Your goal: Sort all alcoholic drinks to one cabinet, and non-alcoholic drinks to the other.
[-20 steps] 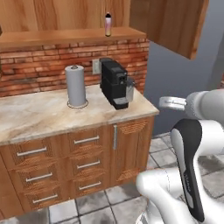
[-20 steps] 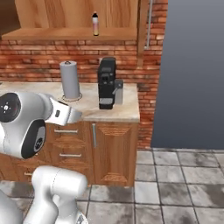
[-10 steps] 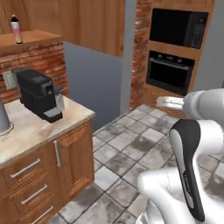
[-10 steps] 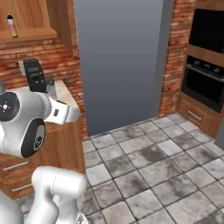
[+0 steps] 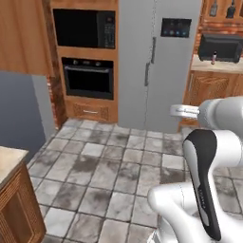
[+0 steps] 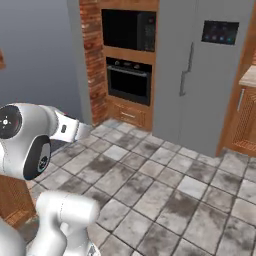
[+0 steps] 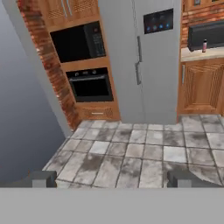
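Note:
A small pink bottle [image 7: 204, 45] with a black cap stands on the far right counter, in front of a black appliance [image 7: 205, 35]; it is also in the left base view as the pink bottle [image 5: 213, 59]. Above that counter a light-wood wall cabinet [image 5: 205, 14] holds two taller bottles side by side, a greyish bottle [image 5: 214, 7] and a dark bottle [image 5: 231, 9]. My gripper [image 7: 114, 179] is open and empty, its fingertips [image 7: 41, 178] wide apart. It hangs over the tiled floor, far from the bottles and facing the fridge.
A grey fridge [image 5: 159, 61] stands straight ahead, with a black wall oven and microwave stack [image 5: 88, 52] to its left. A wooden counter corner [image 5: 14, 199] sits close at the lower left. Open tiled floor [image 6: 165, 185] lies in between.
The whole picture has swung right: the base turned from the brick-backed counter with the coffee machine toward the oven and fridge. The gripper has stayed open.

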Motion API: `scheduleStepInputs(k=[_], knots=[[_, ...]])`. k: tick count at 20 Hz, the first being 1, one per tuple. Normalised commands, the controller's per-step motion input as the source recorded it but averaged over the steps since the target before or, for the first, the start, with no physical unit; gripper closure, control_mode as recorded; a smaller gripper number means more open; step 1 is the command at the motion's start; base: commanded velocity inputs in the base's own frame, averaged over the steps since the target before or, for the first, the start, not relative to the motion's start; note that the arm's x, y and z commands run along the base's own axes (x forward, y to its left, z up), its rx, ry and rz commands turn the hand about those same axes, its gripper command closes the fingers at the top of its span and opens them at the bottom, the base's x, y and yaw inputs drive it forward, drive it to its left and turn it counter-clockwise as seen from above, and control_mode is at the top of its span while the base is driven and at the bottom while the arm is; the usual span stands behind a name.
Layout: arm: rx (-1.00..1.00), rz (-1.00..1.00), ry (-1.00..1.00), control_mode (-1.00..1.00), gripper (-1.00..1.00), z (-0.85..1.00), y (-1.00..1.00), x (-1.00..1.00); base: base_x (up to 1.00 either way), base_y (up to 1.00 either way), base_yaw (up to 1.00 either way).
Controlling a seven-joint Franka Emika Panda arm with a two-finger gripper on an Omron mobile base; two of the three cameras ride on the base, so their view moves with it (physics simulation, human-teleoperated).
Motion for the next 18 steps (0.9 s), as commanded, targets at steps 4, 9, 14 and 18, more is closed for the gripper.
scheduleStepInputs(k=[4, 9, 14, 18], knots=[[0.0, 0.0, 0.0, 1.0, -1.0, 0.0, 0.0, 0.0, 0.07, -0.43, -0.7], [0.0, 0.0, 0.0, 1.0, -1.0, 0.0, 0.0, 0.0, 0.27, -0.57, -0.55], [0.0, 0.0, 0.0, 1.0, -1.0, 0.0, 0.0, 0.0, 0.83, -0.63, -0.22], [0.0, 0.0, 0.0, 1.0, -1.0, 0.0, 0.0, 0.0, 1.0, -0.63, -0.1]])
